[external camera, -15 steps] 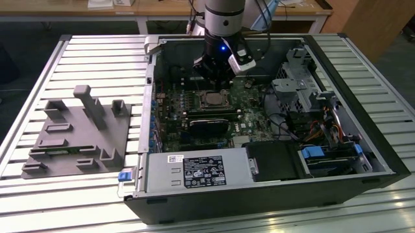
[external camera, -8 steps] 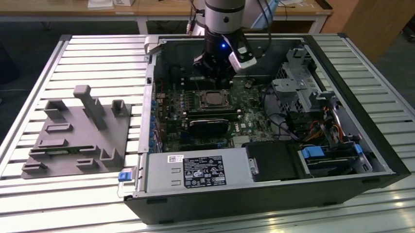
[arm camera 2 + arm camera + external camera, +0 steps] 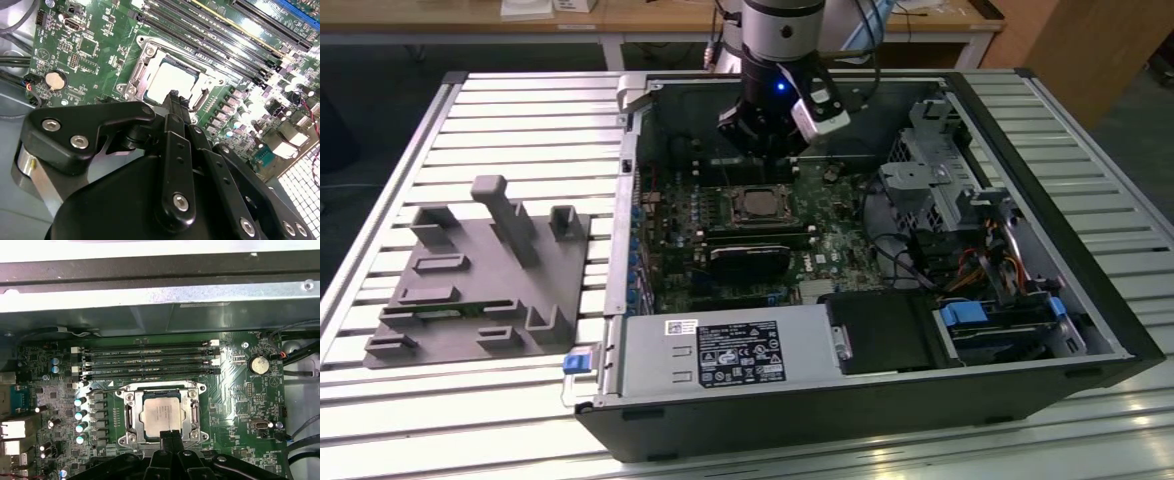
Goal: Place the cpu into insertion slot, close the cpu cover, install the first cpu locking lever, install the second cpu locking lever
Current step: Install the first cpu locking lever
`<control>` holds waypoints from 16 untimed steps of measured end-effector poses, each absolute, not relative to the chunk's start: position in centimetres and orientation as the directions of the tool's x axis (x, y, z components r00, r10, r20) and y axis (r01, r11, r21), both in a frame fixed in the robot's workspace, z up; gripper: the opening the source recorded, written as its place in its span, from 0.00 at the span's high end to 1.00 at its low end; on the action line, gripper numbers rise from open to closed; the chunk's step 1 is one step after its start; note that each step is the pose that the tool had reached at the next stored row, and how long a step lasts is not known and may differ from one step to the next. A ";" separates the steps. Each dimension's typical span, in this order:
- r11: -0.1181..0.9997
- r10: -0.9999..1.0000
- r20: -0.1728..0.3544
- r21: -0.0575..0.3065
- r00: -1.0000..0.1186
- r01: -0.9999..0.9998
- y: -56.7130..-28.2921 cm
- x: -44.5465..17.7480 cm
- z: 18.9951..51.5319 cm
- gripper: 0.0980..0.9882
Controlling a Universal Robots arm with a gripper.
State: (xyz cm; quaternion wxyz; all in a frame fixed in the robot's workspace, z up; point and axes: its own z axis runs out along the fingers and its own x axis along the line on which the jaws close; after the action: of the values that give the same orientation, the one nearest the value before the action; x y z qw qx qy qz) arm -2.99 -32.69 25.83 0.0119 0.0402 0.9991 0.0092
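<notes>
The cpu (image 3: 162, 415) (image 3: 169, 80), a pale grey metallic square, lies in the insertion slot (image 3: 131, 415) (image 3: 134, 80) on the green motherboard. The slot's silvery cover frame lies flat around the chip's edges. In the exterior view the slot (image 3: 757, 205) sits mid-case, and my gripper (image 3: 766, 160) hangs just above its far side. In both wrist views my gripper (image 3: 169, 435) (image 3: 173, 97) is shut, black fingers pressed together with nothing between them. Its tips hover over the cpu's near edge.
Memory slots (image 3: 150, 360) run along one side of the socket, with a coin cell (image 3: 259, 364) nearby. A black card (image 3: 754, 255), a white-labelled power supply (image 3: 734, 352) and a drive cage (image 3: 934, 190) crowd the case. A grey pegged fixture (image 3: 480, 270) stands at the exterior view's left.
</notes>
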 end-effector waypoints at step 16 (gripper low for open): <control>0.996 0.081 -0.022 0.030 -0.996 0.080 -32.7 -5.7 25.8 0.99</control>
State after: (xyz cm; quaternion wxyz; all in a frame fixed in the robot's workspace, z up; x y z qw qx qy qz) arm -5.73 -32.70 25.77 0.0116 0.0403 0.9990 0.0146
